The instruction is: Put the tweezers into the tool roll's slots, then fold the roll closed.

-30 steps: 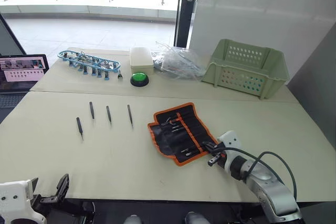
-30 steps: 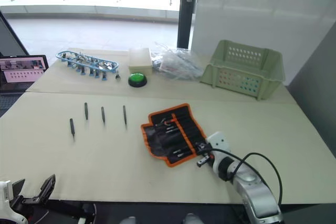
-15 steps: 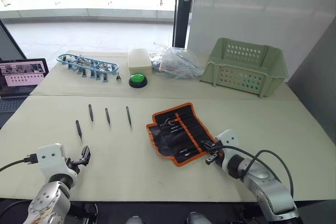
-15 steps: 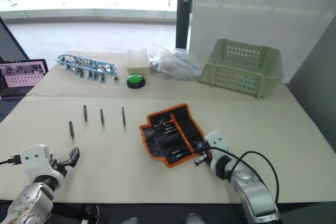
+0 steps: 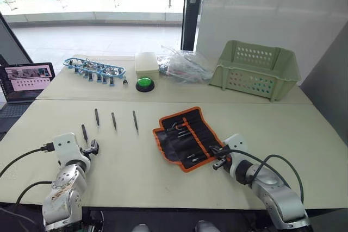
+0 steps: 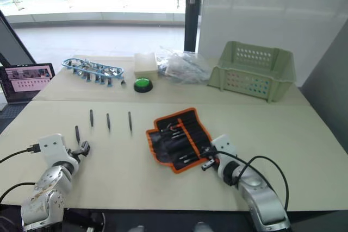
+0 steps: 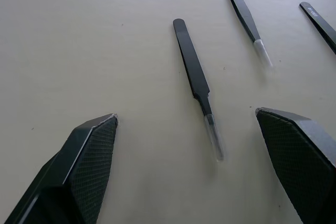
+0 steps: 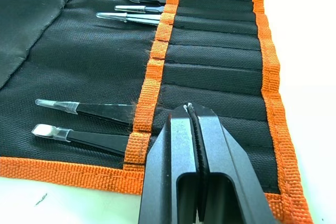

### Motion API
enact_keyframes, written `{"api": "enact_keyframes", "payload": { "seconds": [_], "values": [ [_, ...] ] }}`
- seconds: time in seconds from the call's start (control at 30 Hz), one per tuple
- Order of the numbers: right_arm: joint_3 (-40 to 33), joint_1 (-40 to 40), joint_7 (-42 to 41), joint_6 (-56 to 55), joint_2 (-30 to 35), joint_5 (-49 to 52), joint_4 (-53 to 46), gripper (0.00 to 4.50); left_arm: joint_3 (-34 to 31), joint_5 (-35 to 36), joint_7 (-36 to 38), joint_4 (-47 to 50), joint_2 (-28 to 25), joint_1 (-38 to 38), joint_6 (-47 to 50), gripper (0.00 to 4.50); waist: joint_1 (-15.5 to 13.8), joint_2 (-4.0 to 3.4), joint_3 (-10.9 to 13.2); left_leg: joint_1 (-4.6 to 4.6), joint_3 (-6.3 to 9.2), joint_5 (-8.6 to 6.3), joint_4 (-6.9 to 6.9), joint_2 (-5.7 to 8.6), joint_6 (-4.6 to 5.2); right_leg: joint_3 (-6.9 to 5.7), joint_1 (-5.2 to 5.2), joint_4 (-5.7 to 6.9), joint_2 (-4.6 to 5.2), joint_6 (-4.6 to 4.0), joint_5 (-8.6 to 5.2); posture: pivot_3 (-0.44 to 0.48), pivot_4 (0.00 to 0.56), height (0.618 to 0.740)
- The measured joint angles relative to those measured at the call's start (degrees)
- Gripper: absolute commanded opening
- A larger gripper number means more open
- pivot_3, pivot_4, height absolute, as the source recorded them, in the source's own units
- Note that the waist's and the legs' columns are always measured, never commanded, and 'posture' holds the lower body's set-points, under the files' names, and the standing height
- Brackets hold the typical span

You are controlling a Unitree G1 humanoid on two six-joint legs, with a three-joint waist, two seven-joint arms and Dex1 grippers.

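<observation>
Several slim black tweezers (image 5: 113, 120) lie in a row on the pale table, left of the tool roll (image 5: 187, 137). The roll lies open, black with orange trim, and its slots (image 8: 220, 61) hold a few tools. My left gripper (image 5: 93, 146) is open just short of the leftmost tweezers (image 7: 195, 80), which lie ahead between its two fingers (image 7: 89, 150). My right gripper (image 8: 189, 107) is shut with nothing in it, its tips over the roll's near-right slots by the orange edge.
At the back stand a pale green basket (image 5: 254, 69), crumpled plastic bags (image 5: 185, 63), a white box (image 5: 145, 62), a green button (image 5: 144, 83) and a blue-framed rack of small tools (image 5: 93, 69). A laptop (image 5: 27, 77) sits at far left.
My left arm has moved forward from the near table edge to the leftmost tweezers. The right gripper has stayed at the roll's corner. The camera has shifted slightly.
</observation>
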State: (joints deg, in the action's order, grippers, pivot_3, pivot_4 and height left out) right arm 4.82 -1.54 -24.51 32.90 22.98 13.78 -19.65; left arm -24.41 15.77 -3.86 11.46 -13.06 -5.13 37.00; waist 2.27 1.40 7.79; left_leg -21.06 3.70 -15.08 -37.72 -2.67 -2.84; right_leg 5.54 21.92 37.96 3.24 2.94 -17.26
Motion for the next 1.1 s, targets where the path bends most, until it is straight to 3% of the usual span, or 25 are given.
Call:
{"api": "enact_keyframes", "payload": {
  "seconds": [0.4, 1.1],
  "values": [
    [-0.1, 0.5, 0.5, 1.2, -0.2, -0.1, -1.7, 0.00, 0.0, -2.2, 0.9, -7.2, -1.0, -4.2, -3.7, 0.03, -1.6, -0.08, 0.0, -0.01, 0.03, 0.01, -0.01, 0.11, -0.03, -0.01, -0.04, -0.07, 0.08, 0.05, -0.02, 0.000, 0.150, 0.713],
    [0.1, 0.5, 0.8, 1.5, -0.8, 0.0, -2.0, 0.00, 0.6, -2.1, 5.0, -6.1, -3.9, -3.2, -4.3, 0.01, -1.2, 0.19, 0.1, -0.12, 0.04, 0.01, 0.02, 0.07, -0.03, -0.03, 0.10, -0.13, 0.07, 0.07, -0.04, 0.000, 0.150, 0.713]
  ]
}}
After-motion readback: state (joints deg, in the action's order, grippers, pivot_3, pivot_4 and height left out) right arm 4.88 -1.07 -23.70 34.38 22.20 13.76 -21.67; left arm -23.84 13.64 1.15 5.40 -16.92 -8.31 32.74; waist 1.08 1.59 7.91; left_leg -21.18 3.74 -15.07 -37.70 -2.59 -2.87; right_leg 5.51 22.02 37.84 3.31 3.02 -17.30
